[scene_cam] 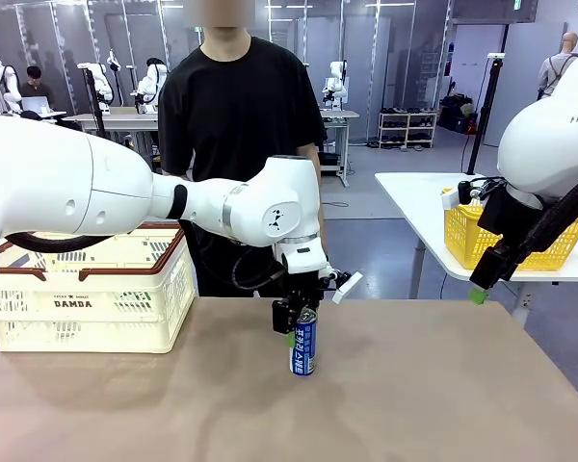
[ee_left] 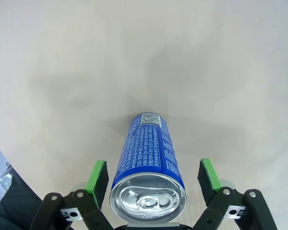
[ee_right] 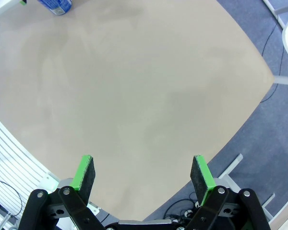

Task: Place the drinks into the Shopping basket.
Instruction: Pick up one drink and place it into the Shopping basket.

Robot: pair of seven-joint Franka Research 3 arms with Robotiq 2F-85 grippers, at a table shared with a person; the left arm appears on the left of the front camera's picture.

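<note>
Shopping basket (scene_cam: 87, 289) sits at the left end of the table (scene_cam: 414, 404), cream-white with a brown rim, open top up. From this low angle its floor is hidden, so I cannot tell whether any drink already lies in it. The left arm (scene_cam: 125, 188) crosses above and in front of it, reaching out to the middle of the table. There the blue can (scene_cam: 302, 351) stands upright, well apart from the basket, with bare tabletop all round.

The left gripper (ee_left: 153, 175) points straight down over the can with the silver top between its jaws. A squeeze from here would catch the can high on its wall and keep it upright for the lift. Its green pads (ee_left: 99, 176) stand apart, one on either side. A gap shows plainly on one side; the other pad is so close it may be touching, though the wrist view's curve makes that hard to judge. I take the grasp as not yet made.

Behind the can a person (scene_cam: 241, 106) in a black shirt stands at the far edge, taking no visible part. Nothing lies between can and basket except the basket's own wall, which the can will need to clear.

Further right, the right gripper (ee_right: 143, 175) is held up near the table's right edge, jaws wide and empty, out of the way. Beyond it a yellow mesh basket (scene_cam: 535, 241) rests on a separate table, no part of this job.
</note>
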